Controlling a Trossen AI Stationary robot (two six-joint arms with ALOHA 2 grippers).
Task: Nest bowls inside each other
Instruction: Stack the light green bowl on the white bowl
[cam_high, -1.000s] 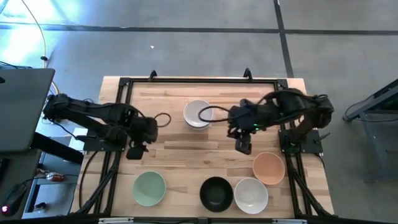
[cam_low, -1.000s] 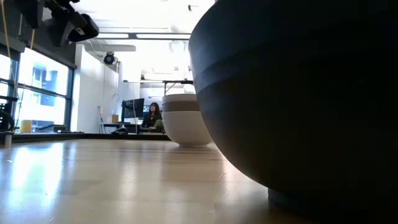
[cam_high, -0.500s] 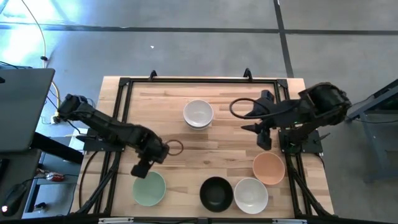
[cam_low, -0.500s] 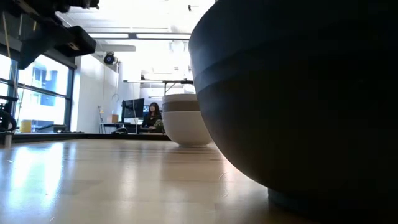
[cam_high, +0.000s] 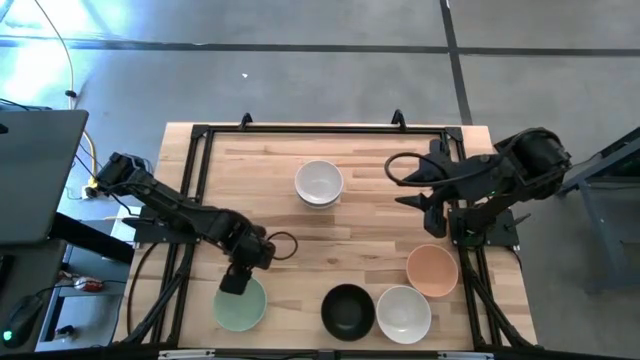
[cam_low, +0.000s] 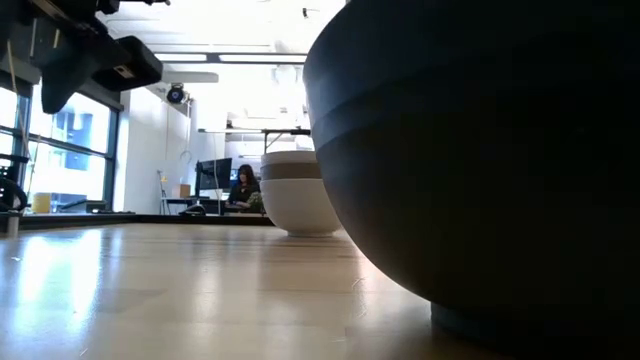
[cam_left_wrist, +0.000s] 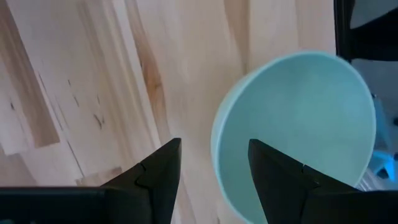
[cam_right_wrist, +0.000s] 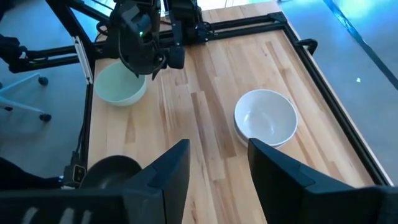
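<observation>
Near the front left, a pale mint green bowl (cam_high: 241, 305) stands on its base. My left gripper (cam_high: 236, 283) hangs open just above its far rim (cam_left_wrist: 216, 140), one finger over the inside and one over the table outside, touching nothing. A black bowl (cam_high: 347, 311), a white bowl (cam_high: 403, 313) and a peach-orange bowl (cam_high: 433, 270) stand along the front right. A white bowl sits nested on another at the far middle (cam_high: 319, 184). My right gripper (cam_high: 433, 224) is open and raised by the right edge, holding nothing.
The black metal frame (cam_high: 190, 190) runs along the table's sides and far edge. Bare wood lies between the far stack (cam_right_wrist: 266, 118) and the front row of bowls. In the low view the black bowl (cam_low: 480, 150) fills the right side.
My left gripper has gone toward the table's near edge and down, from bare wood to just over the mint bowl's far rim. My right gripper has risen and drawn back from beside the far white stack toward the table's right edge. No bowl has moved.
</observation>
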